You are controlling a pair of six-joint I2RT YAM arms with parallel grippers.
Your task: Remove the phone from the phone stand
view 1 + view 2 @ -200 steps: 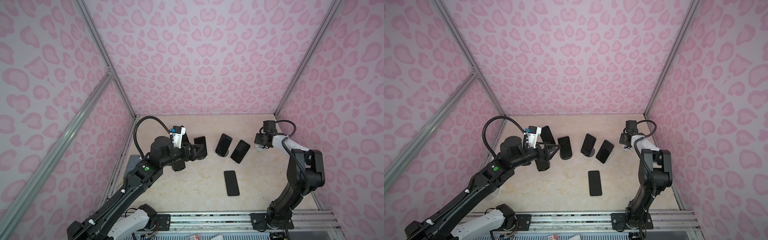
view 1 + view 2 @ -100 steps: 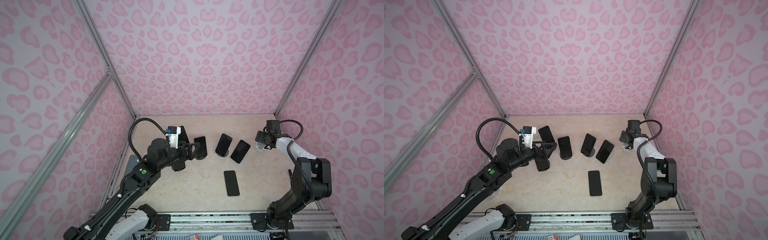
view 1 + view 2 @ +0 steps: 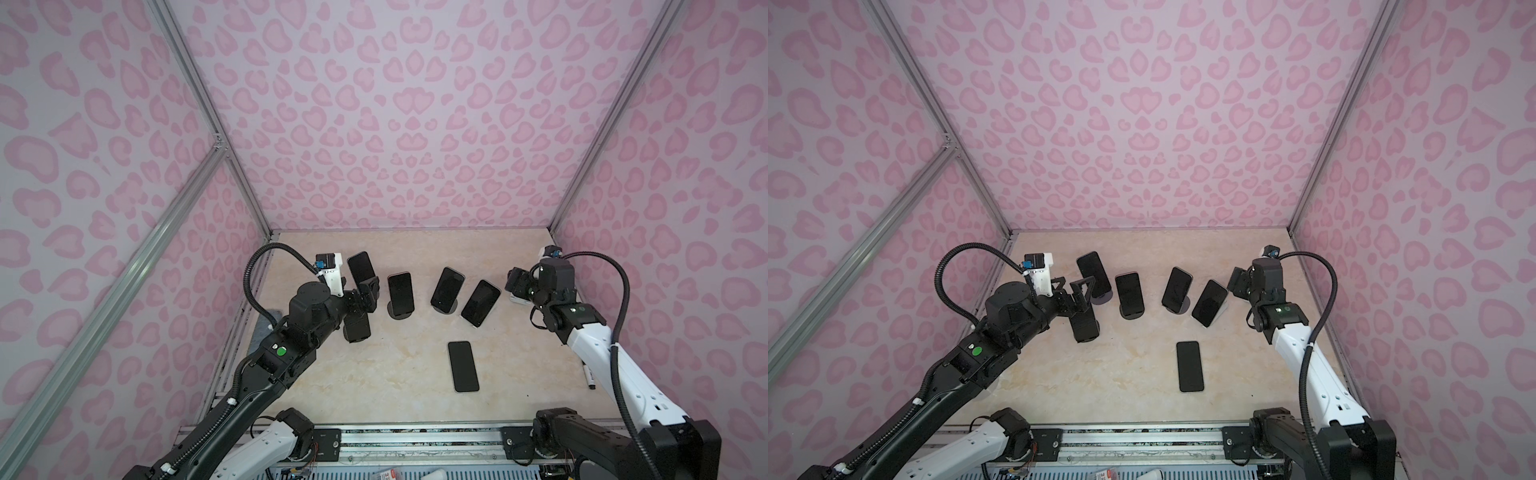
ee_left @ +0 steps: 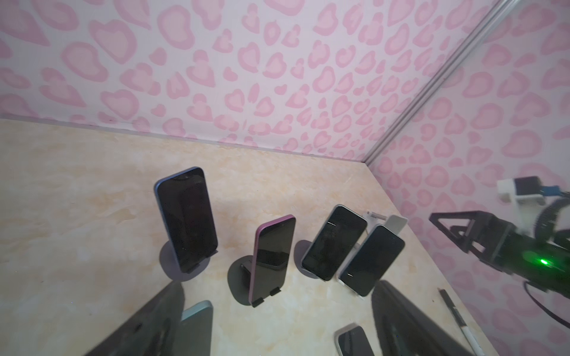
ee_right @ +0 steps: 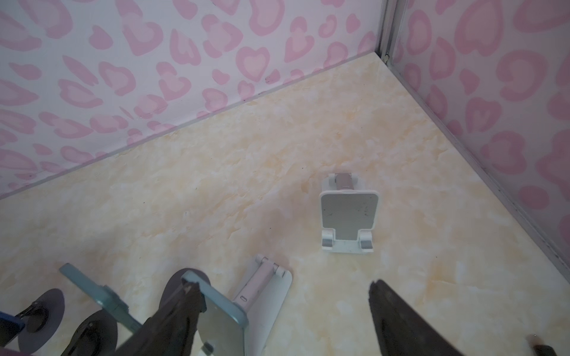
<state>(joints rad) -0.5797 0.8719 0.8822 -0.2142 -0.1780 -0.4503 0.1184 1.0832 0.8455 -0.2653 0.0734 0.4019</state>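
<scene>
Phones, six in all, as we count them on the marbled table.

Four stand in a row across the middle, screens dark. From the left: a blue-edged phone, a purple phone and a silver-edged phone, each propped on a round dark stand. The last is a pale blue phone, leaning on a white folding stand.

A fifth phone lies flat on the table, nearer than the row and apart from every stand.

A sixth phone sits just near of the left gripper. We cannot tell whether a stand carries it.

Left gripper: its fingers are spread wide with nothing pinched between them. It is at the left end of the row, beside the blue-edged phone.

Right gripper: its fingers are apart and empty. It is just right of the pale blue phone, near an empty white stand towards the far right corner.

A marker lies on the table by the right wall.
</scene>
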